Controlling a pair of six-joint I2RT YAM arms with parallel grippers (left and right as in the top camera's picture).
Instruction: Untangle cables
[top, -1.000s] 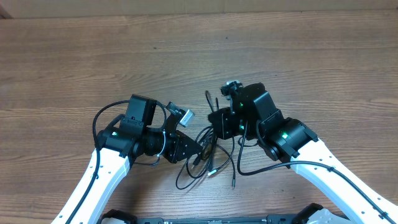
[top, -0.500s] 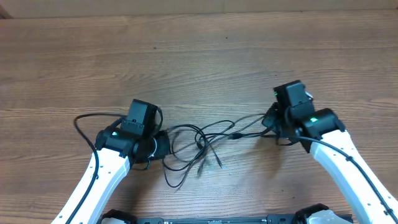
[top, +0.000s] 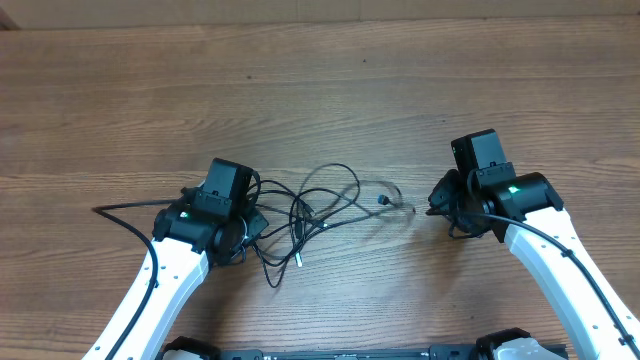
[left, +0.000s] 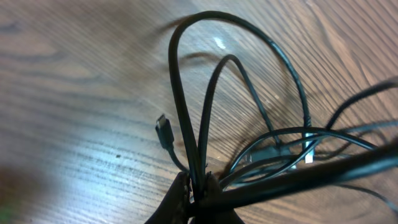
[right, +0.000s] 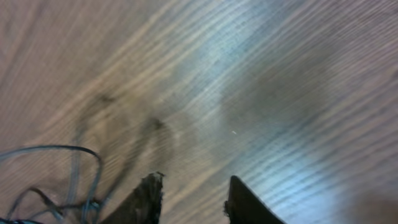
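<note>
Brown wood-grain table (top: 320, 90) carries the tangled black cables (top: 303, 214).

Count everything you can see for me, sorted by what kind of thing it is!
Robot arms: 2, left arm and right arm
Green lights: 2
Cable tangle: 1, strands too knotted to count separately
Wooden table: 1
Total: 6
</note>
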